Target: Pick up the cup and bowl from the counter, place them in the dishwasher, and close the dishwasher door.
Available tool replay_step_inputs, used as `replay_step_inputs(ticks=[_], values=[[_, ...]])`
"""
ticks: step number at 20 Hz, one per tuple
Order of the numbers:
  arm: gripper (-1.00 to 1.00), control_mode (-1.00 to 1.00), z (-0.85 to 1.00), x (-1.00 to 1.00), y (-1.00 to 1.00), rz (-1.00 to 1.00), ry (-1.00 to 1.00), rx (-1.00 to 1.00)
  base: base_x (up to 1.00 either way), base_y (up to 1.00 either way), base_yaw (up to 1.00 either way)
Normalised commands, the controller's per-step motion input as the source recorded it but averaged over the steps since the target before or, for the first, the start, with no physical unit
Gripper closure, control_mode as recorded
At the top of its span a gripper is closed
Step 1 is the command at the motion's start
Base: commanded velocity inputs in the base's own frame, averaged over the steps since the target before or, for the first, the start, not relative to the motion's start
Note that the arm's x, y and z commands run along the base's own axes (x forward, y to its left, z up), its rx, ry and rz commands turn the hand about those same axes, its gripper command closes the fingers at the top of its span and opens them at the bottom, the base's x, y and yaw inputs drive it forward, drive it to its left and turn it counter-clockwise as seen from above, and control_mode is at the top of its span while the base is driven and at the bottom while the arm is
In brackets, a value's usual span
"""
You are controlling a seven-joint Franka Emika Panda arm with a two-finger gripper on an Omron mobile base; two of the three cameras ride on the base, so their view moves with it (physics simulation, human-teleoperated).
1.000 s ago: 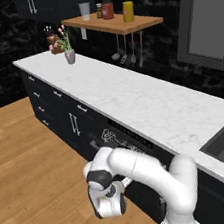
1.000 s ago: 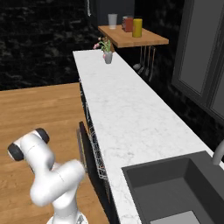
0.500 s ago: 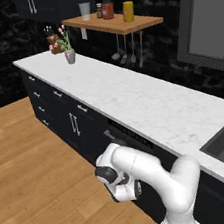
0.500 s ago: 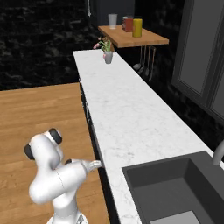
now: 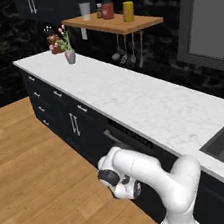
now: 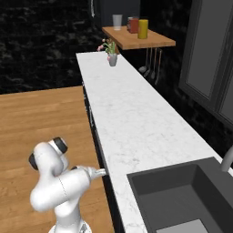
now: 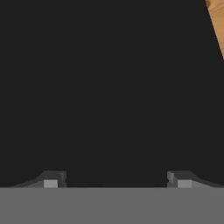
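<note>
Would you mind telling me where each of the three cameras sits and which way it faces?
Left base view: behind the arm, left, looking forward and down along the counter.
Right base view: behind, right; arm lower left, sink near.
Hand view: on the hand, close against a flat black surface; open gripper at the bottom.
Both base views share the counter, vase and shelf.

Glossy white rounded robot arm [image 5: 157, 170] of thick tubular segments; black disc caps at the joints [image 6: 60, 144]. Two small dark grey finger tips [image 7: 52, 179], pale square pads.
</note>
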Motion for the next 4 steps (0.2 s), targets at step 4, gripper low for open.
replay_step_inputs(ticks=[4], values=[[-1.0, -1.0, 0.1, 0.16, 0.01, 0.01, -0.09, -0.39, 0.0, 0.0, 0.0]])
